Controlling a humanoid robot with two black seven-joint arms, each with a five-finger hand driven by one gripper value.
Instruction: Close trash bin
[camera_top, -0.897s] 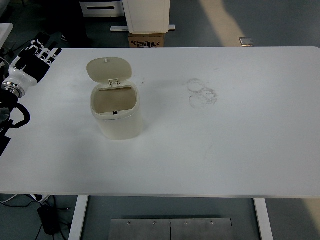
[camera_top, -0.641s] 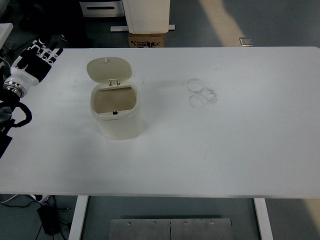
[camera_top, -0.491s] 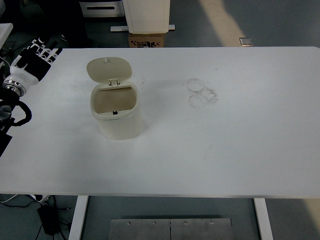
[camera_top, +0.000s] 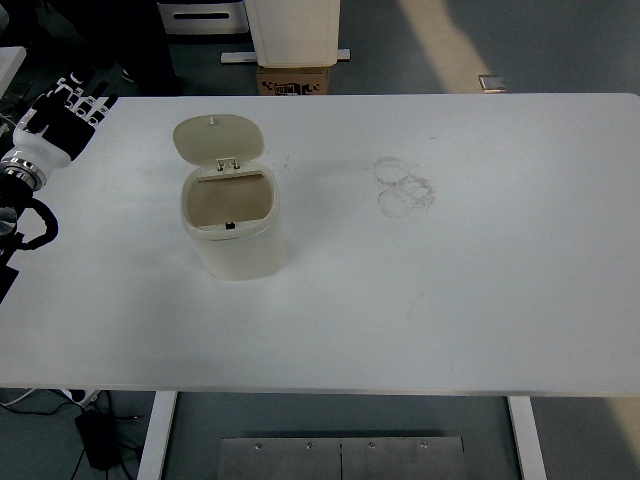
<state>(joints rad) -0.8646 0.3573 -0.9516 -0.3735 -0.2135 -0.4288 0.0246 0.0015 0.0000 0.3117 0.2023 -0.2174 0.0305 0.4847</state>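
Trash bin (camera_top: 232, 228) stands on the white table (camera_top: 480, 300), left of centre, cream-coloured, upright. Its lid (camera_top: 219, 139) is flipped up and back on the hinge at the far rim — mouth fully open, inside looks bare as far as I can see.

My left hand (camera_top: 62, 122) is over the table's far-left corner, well apart from the bin, fingers extended and holding nothing. Wrist and a loop of black cable sit at the left edge below it. My right hand is out of sight.

Between my hand and the bin: only bare tabletop, nothing standing in the path.

Other things: a cluster of faint ring-shaped smudges (camera_top: 404, 186) right of the bin, flat on the surface, well clear of it. Beyond the far edge, a cardboard box (camera_top: 294, 80) on the floor with a white unit (camera_top: 295, 30) above it. Under the near edge, a table leg (camera_top: 157, 434) and a grey metal plate (camera_top: 342, 457).
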